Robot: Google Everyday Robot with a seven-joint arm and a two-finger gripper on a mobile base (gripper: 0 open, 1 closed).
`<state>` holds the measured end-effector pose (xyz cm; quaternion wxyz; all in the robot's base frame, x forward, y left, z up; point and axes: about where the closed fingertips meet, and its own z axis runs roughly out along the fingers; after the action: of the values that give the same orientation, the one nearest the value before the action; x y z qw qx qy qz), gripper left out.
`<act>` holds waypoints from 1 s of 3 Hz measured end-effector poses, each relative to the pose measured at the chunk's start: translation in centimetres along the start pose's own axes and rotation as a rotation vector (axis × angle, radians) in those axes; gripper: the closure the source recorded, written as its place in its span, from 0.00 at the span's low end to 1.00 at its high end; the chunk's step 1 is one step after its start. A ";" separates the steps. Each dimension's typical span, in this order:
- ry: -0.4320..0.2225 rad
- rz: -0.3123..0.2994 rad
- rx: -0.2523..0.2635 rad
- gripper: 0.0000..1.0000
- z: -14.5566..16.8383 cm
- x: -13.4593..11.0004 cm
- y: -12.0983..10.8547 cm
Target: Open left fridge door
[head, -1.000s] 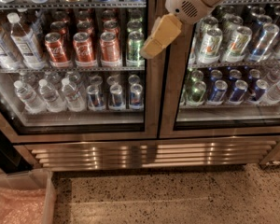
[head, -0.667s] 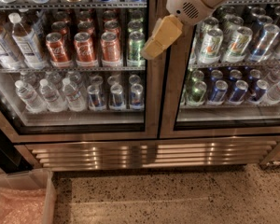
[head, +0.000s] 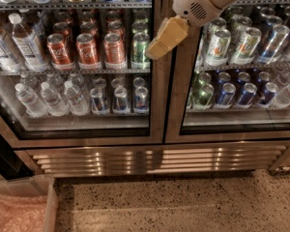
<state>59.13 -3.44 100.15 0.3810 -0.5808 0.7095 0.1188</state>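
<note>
The left fridge door (head: 157, 95) has a wide brushed-steel frame around a glass pane that shows red cans (head: 88, 49) and clear water bottles (head: 48, 98). It stands shut against the twin right door (head: 176, 105). My gripper (head: 165, 37), with tan fingers, hangs from the white arm (head: 203, 4) at the upper middle. It lies over the inner steel edge of the left door, by the seam between the two doors. No handle shows in this view.
The right door pane shows green-white cans (head: 232, 45) and blue cans (head: 241, 93). A steel louvred grille (head: 154, 161) runs below both doors. Speckled floor (head: 183, 202) lies in front. A clear bin (head: 24, 207) with pinkish wrap sits at the lower left.
</note>
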 end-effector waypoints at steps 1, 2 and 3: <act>0.000 0.000 0.000 0.40 0.0 0.0 0.0; 0.000 0.000 0.000 0.63 0.0 0.0 0.0; 0.000 0.000 0.000 0.86 0.0 0.0 0.0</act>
<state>59.13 -3.43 100.15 0.3809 -0.5809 0.7095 0.1188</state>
